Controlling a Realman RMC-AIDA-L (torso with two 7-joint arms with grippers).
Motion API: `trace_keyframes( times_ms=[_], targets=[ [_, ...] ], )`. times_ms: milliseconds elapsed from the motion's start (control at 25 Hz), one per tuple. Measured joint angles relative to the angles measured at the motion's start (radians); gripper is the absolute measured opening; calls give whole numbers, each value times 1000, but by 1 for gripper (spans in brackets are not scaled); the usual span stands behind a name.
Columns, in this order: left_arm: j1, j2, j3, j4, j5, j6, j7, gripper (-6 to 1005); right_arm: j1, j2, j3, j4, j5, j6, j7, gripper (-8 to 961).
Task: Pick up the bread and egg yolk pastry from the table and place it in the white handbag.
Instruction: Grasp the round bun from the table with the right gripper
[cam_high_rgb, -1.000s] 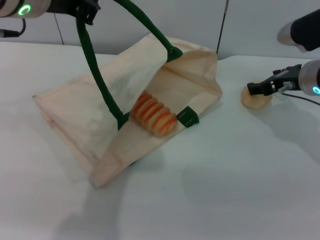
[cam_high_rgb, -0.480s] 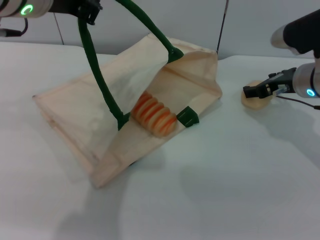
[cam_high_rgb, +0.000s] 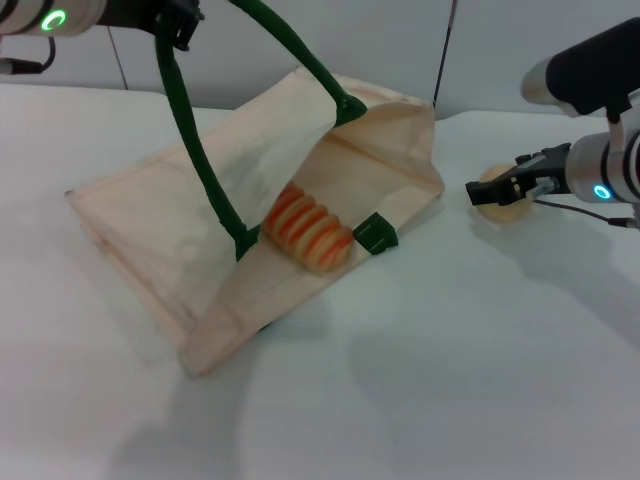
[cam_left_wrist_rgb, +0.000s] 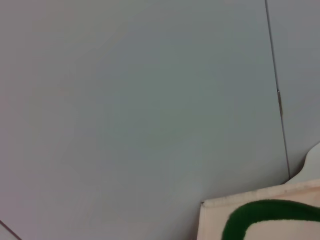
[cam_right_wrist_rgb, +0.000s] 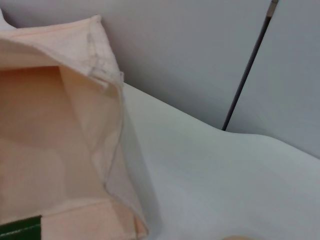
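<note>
Bread, head view: the striped loaf (cam_high_rgb: 307, 231) lay inside the open mouth of the white handbag (cam_high_rgb: 150, 235), resting on the lower panel beside a green handle tab (cam_high_rgb: 375, 233).
White handbag, head view: it sat tilted on the white table (cam_high_rgb: 420, 380), its upper side lifted so the mouth gaped toward the robot's right.
Left gripper, head view: up at the far left corner, the left gripper (cam_high_rgb: 172, 22) was clamped on the dark green handle (cam_high_rgb: 190, 140), which ran taut from it down to the bag.
Egg yolk pastry, head view: the small round ball (cam_high_rgb: 500, 192) was out to the right of the bag, well apart from its mouth; whether it touched the table I could not tell.
Right gripper, head view: the right gripper (cam_high_rgb: 488, 190) was at the pastry with its dark fingers wide open.
Left wrist view: mostly a plain grey wall; a corner of the bag's cream fabric (cam_left_wrist_rgb: 280, 200) and a curve of the green handle (cam_left_wrist_rgb: 265, 215) showed at one edge.
Right wrist view: the bag's open mouth (cam_right_wrist_rgb: 55, 150) filled one side, seam and inner fabric visible, with a sliver of green tab (cam_right_wrist_rgb: 20, 229) and the table (cam_right_wrist_rgb: 210, 180) beyond.
</note>
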Motion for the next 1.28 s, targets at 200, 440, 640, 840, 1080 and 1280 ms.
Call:
trace_keyframes(
  times_ms=[200, 440, 640, 840, 1080, 1280],
  targets=[
    [-1, 1, 0, 0, 0, 1, 0, 122, 5, 0, -1, 3, 1, 1, 0, 820],
    [-1, 1, 0, 0, 3, 1, 0, 122, 9, -3, 6, 16, 1, 1, 0, 819],
    [-1, 2, 0, 0, 5, 0, 0, 122, 10, -4, 6, 23, 1, 4, 0, 777],
    [-2, 2, 0, 0, 6, 0, 1, 122, 10, -4, 6, 25, -3, 4, 0, 724],
    [-2, 2, 0, 0, 7, 1, 2, 122, 9, -4, 8, 21, -8, 1, 3, 667],
    [2, 1, -8, -1, 8, 1, 11, 122, -3, -4, 8, 2, -9, 1, 2, 604]
  ],
)
